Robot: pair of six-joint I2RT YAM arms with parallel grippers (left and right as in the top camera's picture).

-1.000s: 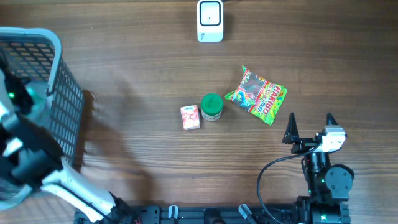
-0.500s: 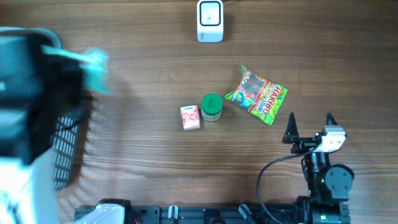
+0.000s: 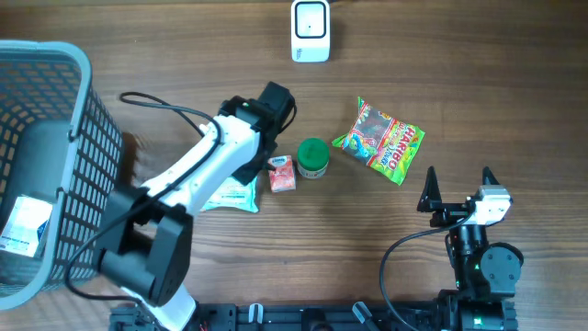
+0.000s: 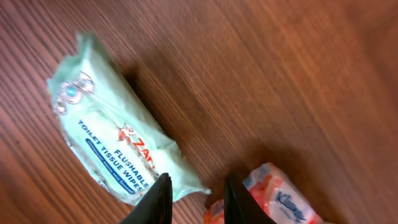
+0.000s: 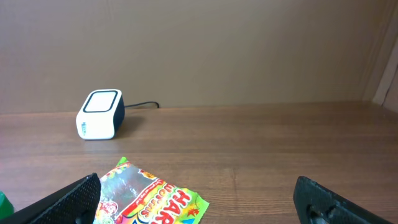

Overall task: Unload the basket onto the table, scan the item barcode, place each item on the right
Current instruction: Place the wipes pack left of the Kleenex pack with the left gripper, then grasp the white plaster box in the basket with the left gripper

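Nearest our base, the right gripper (image 3: pixel 458 175) idles with its jaws wide and nothing in them. Further out, the left gripper (image 4: pixel 196 190) hangs over the table, fingers pinched nearly together and empty. The wipes pack (image 4: pixel 115 146) lies flat to one side, and the small tissue pack (image 4: pixel 280 194) sits just beside the tips — the white pack in the basket is likely the next item to scan. We should go back to the basket first, grip the white pack by its edges and leave its printed faces uncovered, since we cannot see the barcode. Beyond sit the green-lidded jar (image 3: pixel 313 158), the gummy bag (image 3: pixel 381 138) and, farthest, the scanner (image 3: pixel 310 30) — the basket is our next destination.
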